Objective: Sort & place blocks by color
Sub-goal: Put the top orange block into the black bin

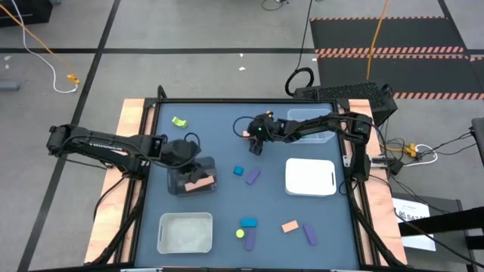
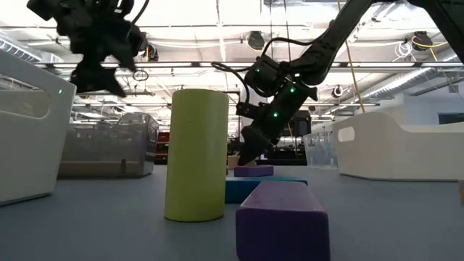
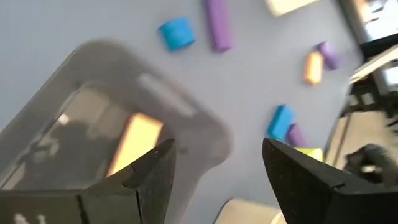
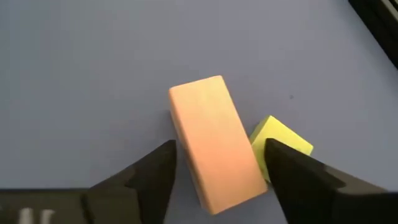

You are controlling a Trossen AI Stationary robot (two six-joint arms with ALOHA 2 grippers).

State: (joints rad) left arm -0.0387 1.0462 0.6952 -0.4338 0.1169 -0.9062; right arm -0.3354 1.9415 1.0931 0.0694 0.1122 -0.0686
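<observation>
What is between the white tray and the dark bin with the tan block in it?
In the high view, a small blue cube and a short purple bar lie on the table between the white rectangular tray and the dark translucent bin.

Both arms are dark, nearly black, built of jointed tubular links with thin black cables looping along them. The right arm's wrist housing carries small green indicator lights. The left gripper (image 3: 214,168) has two broad, matte black fingers (image 3: 155,174) with angled, faceted tips; the right gripper (image 4: 217,165) has fingers (image 4: 152,171) of the same shape.
</observation>
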